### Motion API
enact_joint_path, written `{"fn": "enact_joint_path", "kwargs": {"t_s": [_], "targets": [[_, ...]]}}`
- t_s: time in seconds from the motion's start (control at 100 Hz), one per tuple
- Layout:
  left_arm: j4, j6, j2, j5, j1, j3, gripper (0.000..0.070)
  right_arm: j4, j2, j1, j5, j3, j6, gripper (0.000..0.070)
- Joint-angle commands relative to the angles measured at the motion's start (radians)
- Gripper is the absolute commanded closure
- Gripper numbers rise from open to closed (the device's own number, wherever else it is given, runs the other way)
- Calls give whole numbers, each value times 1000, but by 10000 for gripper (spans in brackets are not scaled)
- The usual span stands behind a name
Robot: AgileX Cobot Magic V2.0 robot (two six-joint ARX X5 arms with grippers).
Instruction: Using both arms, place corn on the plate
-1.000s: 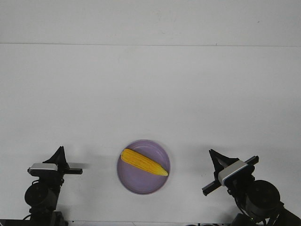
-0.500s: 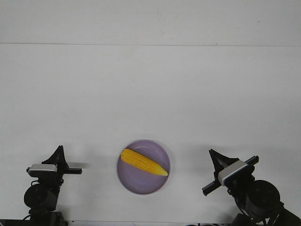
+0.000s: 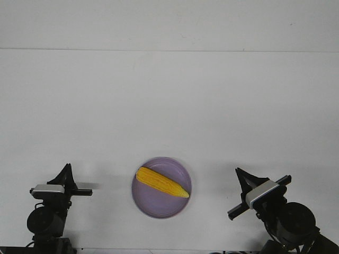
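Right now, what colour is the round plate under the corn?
Lavender-purple, plain and unmarked: the round shallow plate, seen best in the front view.

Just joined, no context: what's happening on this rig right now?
Nothing is being handled at this moment. The corn already lies across the purple plate, pointed end toward the robot's right. The left gripper and right gripper sit at the near edge of the white table, one on each side of the plate, both clear of it and holding nothing. The placement looks done.

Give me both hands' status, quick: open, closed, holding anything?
Left hand: empty, away from the corn; closed.
Right hand: empty, clear of the plate; closed too.
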Motion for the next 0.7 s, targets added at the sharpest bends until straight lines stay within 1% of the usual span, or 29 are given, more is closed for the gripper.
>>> {"fn": "enact_joint_path", "kwargs": {"t_s": [0.0, 0.02, 0.1, 0.17, 0.21, 0.25, 0.33, 0.41, 0.56, 0.59, 0.69], "targets": [[9, 8, -2, -3, 2, -21, 685, 10, -5, -73, -18, -4, -41, 684], [9, 8, -2, -3, 2, -21, 686, 14, -12, -102, -35, -11, -41, 684], [9, 8, -2, -3, 2, -21, 686, 80, -58, -289, -180, -85, -40, 684], [10, 8, -2, -3, 2, -21, 685, 163, -122, -462, -298, -188, -42, 684], [9, 8, -2, -3, 2, -21, 686, 207, -162, -555, -341, -255, -40, 684], [9, 8, -2, -3, 2, -21, 685, 242, -204, -637, -367, -322, -35, 684], [9, 8, -2, -3, 2, -21, 686, 296, -282, -758, -388, -446, -13, 684], [9, 8, -2, -3, 2, -21, 685, 352, -345, -819, -385, -552, -6, 684], [10, 8, -2, -3, 2, -21, 685, 466, -413, -833, -362, -698, -4, 684], [9, 8, -2, -3, 2, -21, 685, 444, -414, -833, -362, -702, -3, 684], [10, 8, -1, -3, 2, -20, 686, 453, -414, -832, -360, -702, -6, 684]]}}
